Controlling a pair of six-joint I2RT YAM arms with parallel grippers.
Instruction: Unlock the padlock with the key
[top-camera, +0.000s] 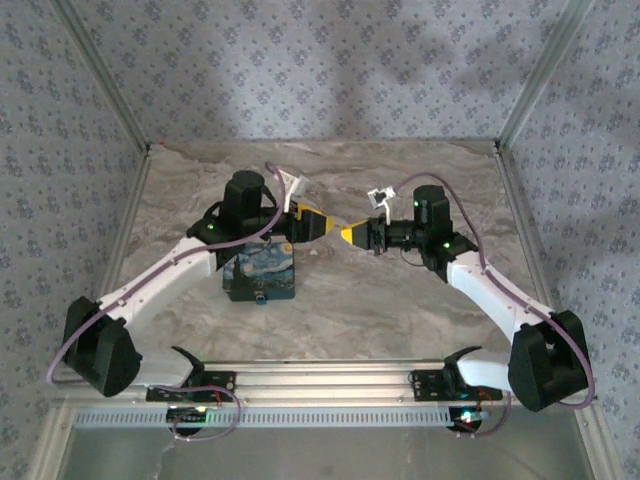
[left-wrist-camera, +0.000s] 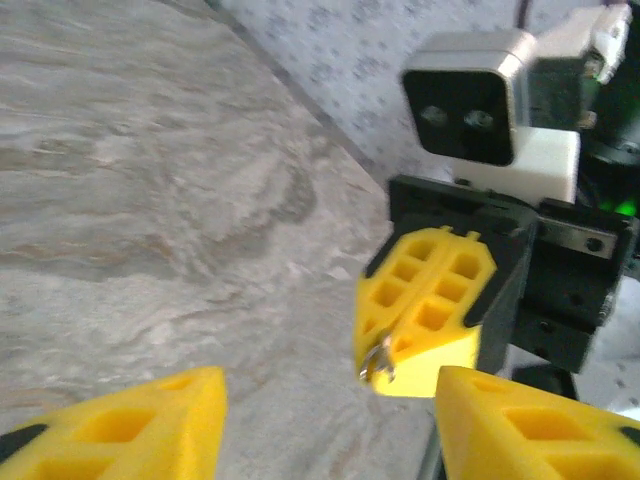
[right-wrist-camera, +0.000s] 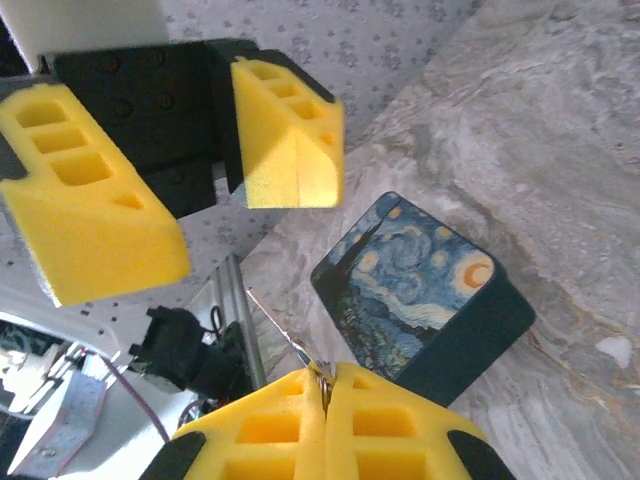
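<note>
The right gripper (right-wrist-camera: 326, 382) is clamped on a thin silver metal key (right-wrist-camera: 283, 333). It faces the left gripper (right-wrist-camera: 205, 195), whose yellow foam fingers stand apart, empty. The tiny bluish padlock (top-camera: 262, 299) lies on the marble-patterned table (top-camera: 400, 310) at the near edge of the flat Starry Night box (top-camera: 258, 268).

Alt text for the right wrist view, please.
The right gripper, shut, pinches a thin metal sliver, seemingly the key, at its fingertips. Facing it, the left gripper stands open; beyond, a Starry Night box lies on the marble table.

A flat box (top-camera: 260, 272) printed with a Starry Night painting is lying on the marble-patterned bench (top-camera: 400, 300), left of centre. Floral-papered walls (top-camera: 330, 60) are enclosing the bench.
</note>
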